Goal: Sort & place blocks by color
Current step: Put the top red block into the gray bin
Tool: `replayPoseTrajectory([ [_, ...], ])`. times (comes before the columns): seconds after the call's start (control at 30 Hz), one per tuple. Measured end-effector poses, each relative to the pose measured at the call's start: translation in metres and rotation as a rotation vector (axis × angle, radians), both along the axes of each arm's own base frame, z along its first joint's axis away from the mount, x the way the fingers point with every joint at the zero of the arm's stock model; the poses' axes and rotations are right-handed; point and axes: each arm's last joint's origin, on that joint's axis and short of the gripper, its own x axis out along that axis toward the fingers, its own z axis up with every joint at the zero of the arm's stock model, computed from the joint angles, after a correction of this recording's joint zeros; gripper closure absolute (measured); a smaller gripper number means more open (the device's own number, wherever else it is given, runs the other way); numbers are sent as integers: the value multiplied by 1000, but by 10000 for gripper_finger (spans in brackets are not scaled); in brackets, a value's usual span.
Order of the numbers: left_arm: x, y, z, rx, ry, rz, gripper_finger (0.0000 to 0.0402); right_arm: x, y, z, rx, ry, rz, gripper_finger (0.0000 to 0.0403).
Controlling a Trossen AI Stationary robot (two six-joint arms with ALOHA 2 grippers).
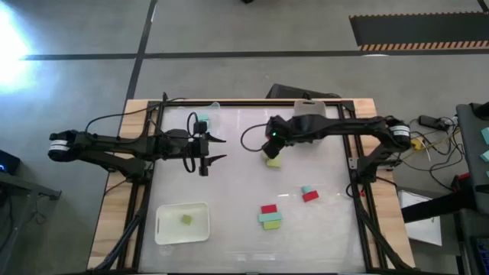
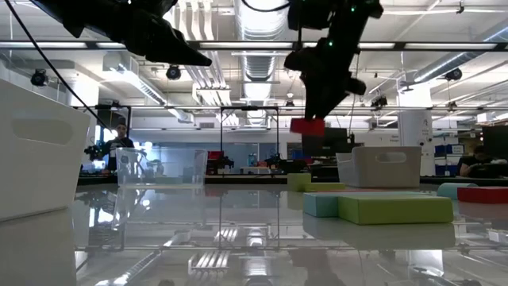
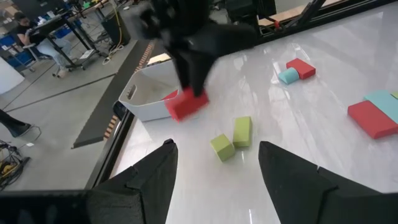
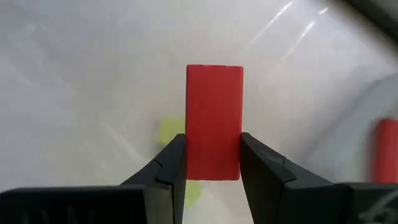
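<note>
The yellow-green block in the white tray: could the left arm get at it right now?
Probably yes: the left gripper is open and empty, and the block lies alone in the uncovered tray on its side.

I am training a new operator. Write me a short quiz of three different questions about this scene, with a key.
1. True or false: the right gripper holds a red block above the table.
2. What colour is the block in the white tray near the table's front-left corner? A red, B yellow-green, C teal.
3. Fill in: the jaws of the left gripper are ____.

Key: 1 true; 2 B; 3 open
</note>
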Motion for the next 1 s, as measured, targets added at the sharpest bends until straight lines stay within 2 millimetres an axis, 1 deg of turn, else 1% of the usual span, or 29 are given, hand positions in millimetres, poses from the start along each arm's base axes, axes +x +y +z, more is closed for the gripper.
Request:
replayPoseTrajectory([
  [0.17,0,0,0,0,0,0,192,-19,-18,24,-62,77,-16,298],
  [0.27,0,0,0,0,0,0,192,-35,-38,29,-59,134,-51,298],
  [0.4,0,0,0,0,0,0,192,-62,-67,26,-44,206,-130,298],
  [0.53,0,0,0,0,0,0,192,-87,-97,12,-20,268,-210,298],
  [0.67,0,0,0,0,0,0,192,-106,-119,-10,11,325,-259,298],
  [0.83,0,0,0,1,0,0,192,-118,-136,-35,35,314,-282,296],
  [1.0,0,0,0,2,0,4,192,-123,-145,-55,51,309,-286,292],
])
